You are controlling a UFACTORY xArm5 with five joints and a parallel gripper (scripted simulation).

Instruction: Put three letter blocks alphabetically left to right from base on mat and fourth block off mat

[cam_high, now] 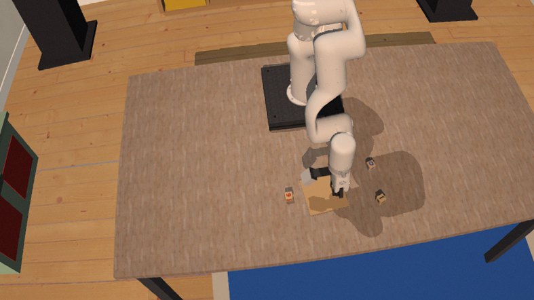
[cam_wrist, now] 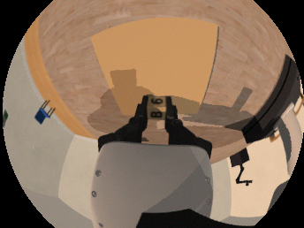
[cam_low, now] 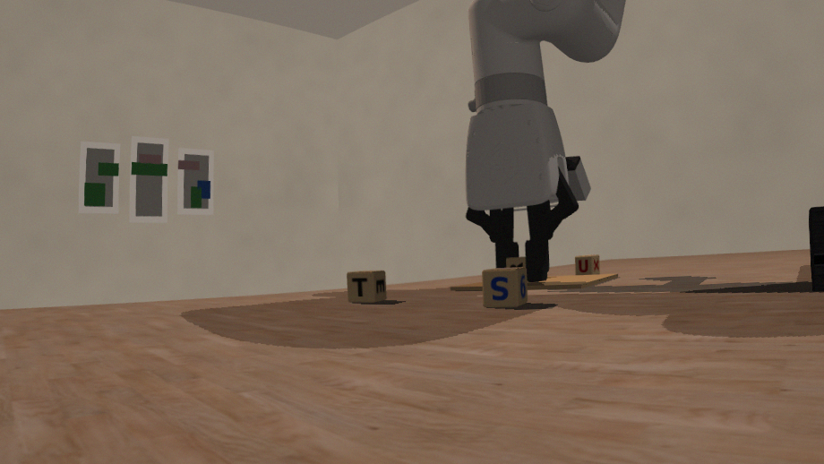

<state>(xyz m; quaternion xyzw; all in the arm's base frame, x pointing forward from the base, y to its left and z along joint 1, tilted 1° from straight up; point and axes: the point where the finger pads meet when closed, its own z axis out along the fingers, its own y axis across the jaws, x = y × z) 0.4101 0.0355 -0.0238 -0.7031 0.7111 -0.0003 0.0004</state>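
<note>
My gripper [cam_high: 338, 194] [cam_low: 521, 271] [cam_wrist: 156, 102] is shut on a wooden block [cam_low: 516, 262] [cam_wrist: 156, 109], low at the right part of the tan mat [cam_high: 318, 191] [cam_low: 582, 279] [cam_wrist: 159, 53] in the top view. Dark B and 6 marks show on the block in the wrist view; whether it touches the mat is hidden. A block with a red top mark [cam_high: 288, 195] [cam_low: 587, 265] lies left of the mat. Right of the mat lie a blue-marked block [cam_high: 370, 164] [cam_low: 504, 287], S on one side, and a dark-marked block [cam_high: 380, 198] [cam_low: 366, 287], T on one side.
The black base plate [cam_high: 280, 99] stands behind the mat on the brown table [cam_high: 196, 164]. The table's front edge runs beyond the mat. The wrist camera housing [cam_high: 308, 176] overhangs the mat's back left corner. The arm casts broad shadows over the mat and around the right-hand blocks.
</note>
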